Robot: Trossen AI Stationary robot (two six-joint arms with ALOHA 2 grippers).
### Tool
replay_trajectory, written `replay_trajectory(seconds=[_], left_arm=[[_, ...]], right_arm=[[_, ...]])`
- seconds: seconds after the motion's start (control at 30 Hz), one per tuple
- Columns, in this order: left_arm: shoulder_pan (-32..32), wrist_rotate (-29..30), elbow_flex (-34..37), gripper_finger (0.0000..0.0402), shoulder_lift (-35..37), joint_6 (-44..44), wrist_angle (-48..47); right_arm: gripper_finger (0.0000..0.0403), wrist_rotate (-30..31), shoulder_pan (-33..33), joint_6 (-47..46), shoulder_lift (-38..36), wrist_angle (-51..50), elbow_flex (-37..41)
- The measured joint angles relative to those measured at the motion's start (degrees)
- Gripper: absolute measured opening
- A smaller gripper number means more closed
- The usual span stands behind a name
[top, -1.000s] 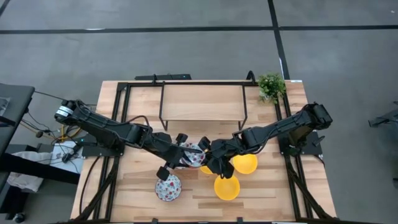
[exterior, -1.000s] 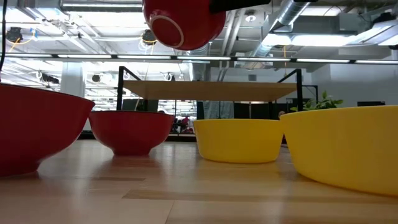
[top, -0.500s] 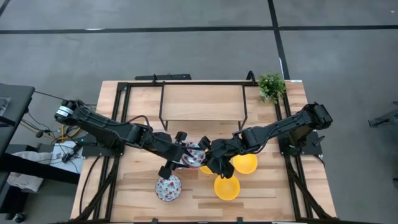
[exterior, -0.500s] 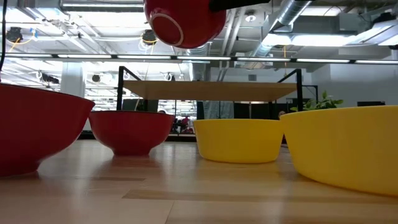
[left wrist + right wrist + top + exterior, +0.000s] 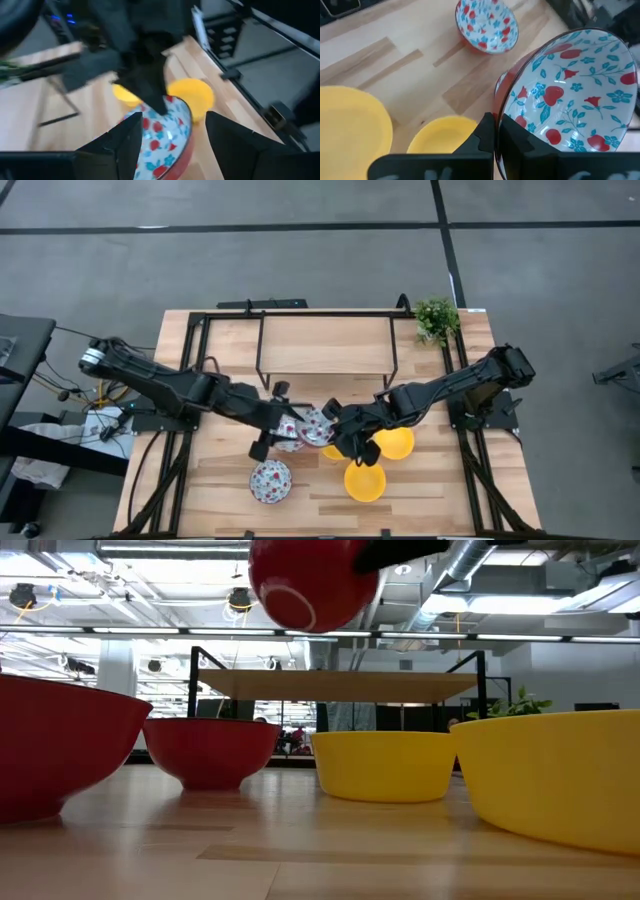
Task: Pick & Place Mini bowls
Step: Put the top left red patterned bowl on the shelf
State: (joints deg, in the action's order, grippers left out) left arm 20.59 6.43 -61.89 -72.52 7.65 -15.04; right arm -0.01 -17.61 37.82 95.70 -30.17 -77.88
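A white mini bowl with red-and-blue flowers and a red outside point(image 5: 317, 425) point(image 5: 310, 580) hangs above the table's middle, with my right gripper point(image 5: 336, 432) point(image 5: 495, 125) shut on it. My left gripper point(image 5: 285, 423) point(image 5: 172, 120) is open, just to the left of this bowl, and no touch shows. Two more floral bowls point(image 5: 270, 480) point(image 5: 289, 440) sit on their bases on the table. Yellow bowls point(image 5: 393, 443) point(image 5: 365, 481) stand to the right, and a third point(image 5: 330, 452) is partly hidden below my right gripper. My right gripper pinches the floral bowl's rim point(image 5: 497, 107) on the side toward the table's right, one finger inside the bowl and one on its red outer wall. The fingers come from the right. The bowl is lifted clear of the table and tilted, its foot ring point(image 5: 291, 600) showing in the low view.
A black-framed wooden shelf point(image 5: 325, 345) spans the far half of the table. A small green plant point(image 5: 436, 318) stands at the far right corner. Bare wood lies along the near edge on either side of the bowls.
My left gripper has opened, let go of the raised floral bowl and risen a little. The bowl stays aloft in my right gripper and has shifted slightly toward the right.
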Motion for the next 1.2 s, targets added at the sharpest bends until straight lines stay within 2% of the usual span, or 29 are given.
replay_trajectory(seconds=[0.27, 0.47, 0.6, 0.87, 1.2], left_arm=[[-0.1, 9.7, 0.0, 0.0213, 7.2, -4.1, 0.1], [-0.1, 12.8, 0.0, 0.0213, 11.8, -4.1, 0.1], [-0.1, 13.1, 0.0, 0.0213, 14.0, -4.1, 0.1], [-0.1, 13.1, 0.0, 0.0213, 15.9, -3.7, 0.1], [-0.1, 13.5, 0.0, 0.0213, 15.9, -3.7, 0.1]], right_arm=[[0.0, 1.7, 0.7, -2.2, 0.0, -9.1, -5.9], [0.0, 2.1, 2.7, -5.3, 0.0, -16.8, -11.3], [0.0, 4.6, 4.1, -5.4, 0.0, -21.7, -14.9], [0.0002, 4.8, 9.2, -5.4, 0.0, -29.9, -20.8], [0.0002, 4.8, 18.7, -4.8, 0.0, -37.2, -23.2]])
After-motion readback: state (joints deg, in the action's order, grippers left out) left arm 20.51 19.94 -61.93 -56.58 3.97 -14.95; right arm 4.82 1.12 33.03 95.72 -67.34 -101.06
